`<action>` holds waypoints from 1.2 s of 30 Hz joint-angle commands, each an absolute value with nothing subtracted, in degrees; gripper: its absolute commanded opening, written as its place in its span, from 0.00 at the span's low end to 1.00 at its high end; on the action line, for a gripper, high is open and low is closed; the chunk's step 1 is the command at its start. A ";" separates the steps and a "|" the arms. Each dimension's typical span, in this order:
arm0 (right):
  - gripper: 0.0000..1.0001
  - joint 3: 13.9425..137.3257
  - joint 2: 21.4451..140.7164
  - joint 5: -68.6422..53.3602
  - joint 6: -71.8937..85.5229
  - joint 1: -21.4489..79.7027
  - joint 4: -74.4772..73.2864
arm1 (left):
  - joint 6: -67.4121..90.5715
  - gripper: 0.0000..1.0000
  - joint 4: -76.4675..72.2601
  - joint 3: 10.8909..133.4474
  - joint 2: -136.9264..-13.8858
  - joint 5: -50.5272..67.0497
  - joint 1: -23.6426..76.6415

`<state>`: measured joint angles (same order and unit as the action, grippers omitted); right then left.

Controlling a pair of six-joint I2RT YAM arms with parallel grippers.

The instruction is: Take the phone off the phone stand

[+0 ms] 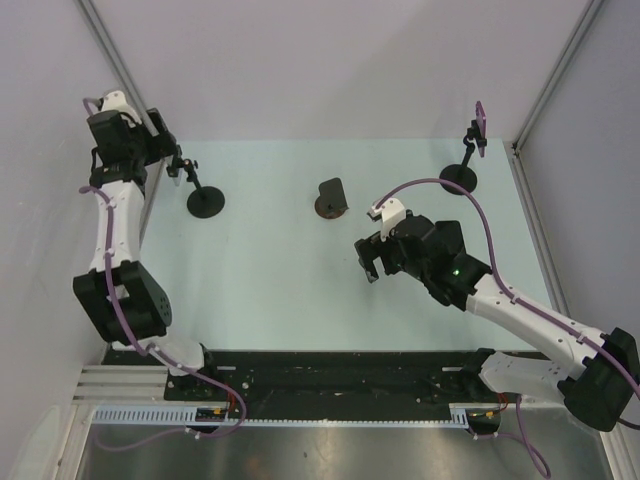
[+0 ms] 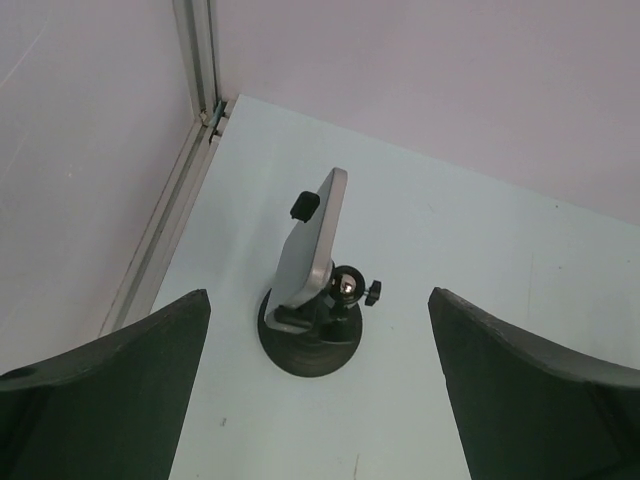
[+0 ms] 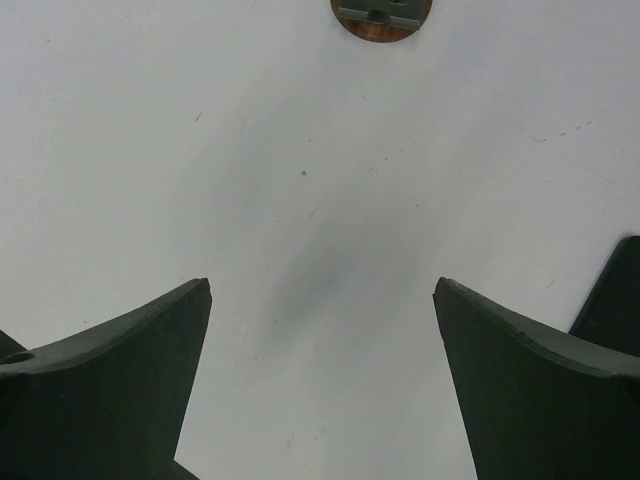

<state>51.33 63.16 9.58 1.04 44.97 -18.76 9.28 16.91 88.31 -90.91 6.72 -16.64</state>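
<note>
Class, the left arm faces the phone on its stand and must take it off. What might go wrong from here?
1. A clip hooks over the top of the phone, so pulling may lift or tip the stand with it.
2. The phone leans on a ball joint; a push might swivel it out of the grasp.

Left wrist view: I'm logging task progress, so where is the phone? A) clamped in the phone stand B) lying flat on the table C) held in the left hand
A: the phone stands upright, clamped in the phone stand.
</note>
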 commanded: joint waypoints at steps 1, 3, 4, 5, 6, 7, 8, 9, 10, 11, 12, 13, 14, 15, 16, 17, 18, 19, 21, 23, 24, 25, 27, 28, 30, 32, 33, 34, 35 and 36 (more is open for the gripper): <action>0.99 51.42 63.02 10.02 1.49 45.00 -17.75 | 6.24 0.93 17.31 93.16 -96.67 7.30 -16.70; 0.99 51.33 62.93 10.55 2.37 45.17 -17.93 | 5.63 0.91 17.31 94.74 -98.34 5.63 -16.61; 0.99 51.42 62.84 10.81 2.46 45.18 -18.02 | 5.36 0.88 17.31 95.79 -99.74 5.54 -16.61; 0.99 51.42 62.93 10.98 2.81 45.18 -18.02 | 5.01 0.87 17.31 96.32 -100.63 5.45 -16.61; 0.99 51.33 63.02 11.16 3.07 45.18 -18.02 | 4.75 0.85 17.40 96.85 -101.24 5.88 -16.61; 0.99 51.42 63.19 11.25 3.34 45.26 -18.02 | 4.66 0.82 17.40 97.81 -102.47 6.24 -16.61; 0.99 51.42 63.37 11.42 3.51 45.35 -18.02 | 4.48 0.81 17.40 98.26 -103.09 6.50 -16.52; 0.99 51.42 63.54 11.51 3.86 45.44 -17.84 | 4.57 0.79 17.40 98.70 -103.53 7.11 -16.52; 0.99 51.42 63.72 11.43 3.87 45.44 -17.75 | 4.57 0.75 17.40 99.31 -104.06 7.38 -16.44; 0.99 51.42 63.89 11.43 4.04 45.53 -17.67 | 4.74 0.73 17.40 99.49 -104.58 7.56 -16.44; 0.99 51.42 63.98 11.51 4.30 45.53 -17.49 | 4.66 0.70 17.40 99.67 -104.76 7.65 -16.26; 0.99 51.42 64.07 11.43 4.39 45.61 -17.14 | 4.66 0.62 17.40 99.75 -104.77 7.39 -16.17; 0.99 51.42 64.33 11.34 4.57 45.62 -17.14 | 4.40 0.57 17.40 99.93 -104.85 7.30 -15.91; 0.99 51.42 64.42 11.34 4.66 45.70 -16.88 | 4.31 0.52 17.40 100.02 -104.85 7.29 -15.65; 0.99 51.42 64.68 11.34 4.92 45.70 -16.70 | 4.05 0.43 17.32 100.02 -104.94 7.12 -15.56; 0.99 51.42 64.77 11.08 5.01 45.70 -16.61 | 3.96 0.39 17.40 99.85 -104.85 7.12 -15.38; 0.99 51.42 64.86 11.07 5.10 45.70 -16.44 | 4.04 0.35 17.49 99.84 -104.68 7.21 -15.21; 0.99 51.42 64.86 10.99 5.10 45.79 -16.44 | 4.13 0.25 17.49 99.32 -104.42 7.03 -15.12; 0.99 51.42 64.95 11.07 5.19 45.88 -16.35 | 4.31 0.16 17.49 98.35 -102.93 5.98 -14.33; 0.99 51.42 64.86 11.08 5.18 46.05 -16.44 | 4.22 0.04 17.58 96.69 -101.52 3.97 -13.54; 0.98 51.42 64.60 10.99 5.19 46.14 -16.52 | 4.39 0.00 17.58 96.07 -99.77 3.52 -12.84; 0.99 51.42 64.60 10.99 5.19 46.14 -16.61 | 4.74 0.00 17.67 94.76 -98.80 3.17 -12.40; 0.99 51.42 64.16 10.90 4.83 46.23 -16.79 | 6.50 0.00 18.19 93.35 -96.43 1.41 -11.00; 0.98 51.42 63.99 10.72 4.75 46.40 -16.79 | 7.29 0.00 18.45 91.95 -94.07 0.62 -10.55; 0.98 51.42 63.72 10.55 4.13 46.41 -16.87 | 9.57 0.00 20.11 90.80 -91.86 -3.22 -8.80; 0.98 51.42 63.02 10.02 3.61 46.41 -16.96 | 11.15 0.00 21.26 89.21 -88.08 -4.48 -7.48; 0.99 51.42 62.76 9.67 3.26 46.49 -17.22 | 11.42 0.00 22.31 88.69 -86.67 -5.18 -5.99; 0.99 51.42 62.32 9.15 3.08 46.41 -17.31 | 11.69 0.00 22.85 87.38 -85.36 -5.62 -5.11; 0.98 51.42 62.05 8.97 2.90 46.41 -17.49 | 12.04 0.00 23.29 86.67 -82.73 -6.50 -4.14; 0.98 51.42 61.79 8.62 2.64 46.41 -17.93 | 12.39 0.00 24.16 85.88 -81.23 -7.55 -1.87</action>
